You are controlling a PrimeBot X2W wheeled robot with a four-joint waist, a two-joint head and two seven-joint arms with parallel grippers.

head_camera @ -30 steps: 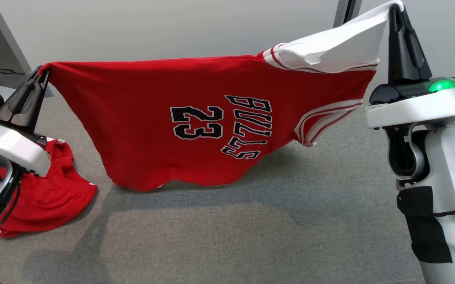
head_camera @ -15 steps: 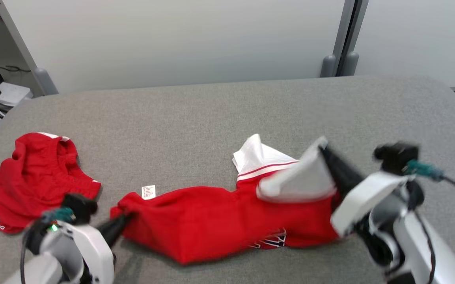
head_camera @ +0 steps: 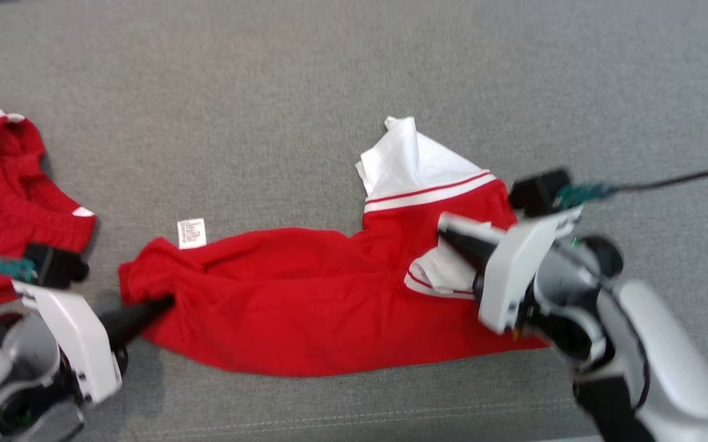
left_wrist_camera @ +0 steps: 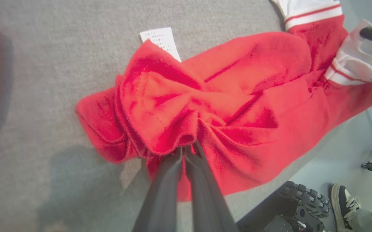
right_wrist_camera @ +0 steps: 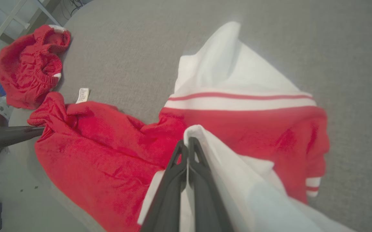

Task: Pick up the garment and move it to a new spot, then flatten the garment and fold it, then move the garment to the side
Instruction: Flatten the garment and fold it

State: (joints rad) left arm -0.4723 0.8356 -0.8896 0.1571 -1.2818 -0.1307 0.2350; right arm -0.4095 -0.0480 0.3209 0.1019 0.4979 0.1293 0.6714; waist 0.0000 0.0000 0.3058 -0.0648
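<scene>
Red jersey (head_camera: 305,307) lies stretched left to right across the grey tabletop (head_camera: 268,73), creased and bunched, gripped at both ends. The left fingers (head_camera: 139,313) are clamped together on a gathered fold of red cloth at the jersey's left end. A small white label (head_camera: 191,233) lies flat on the tabletop at the cloth's edge, just beyond them. The right fingers (head_camera: 467,245) are pinched tight on a white fold with red stripes at the right end. A white panel (head_camera: 415,162), also striped red, juts out flat on the side away from the robot. Another red garment (head_camera: 4,184) sits crumpled at the far left, apart from the jersey. In the left wrist view, a person's shoe (left_wrist_camera: 342,196) stands on the floor (left_wrist_camera: 331,154) past the tabletop's edge.
</scene>
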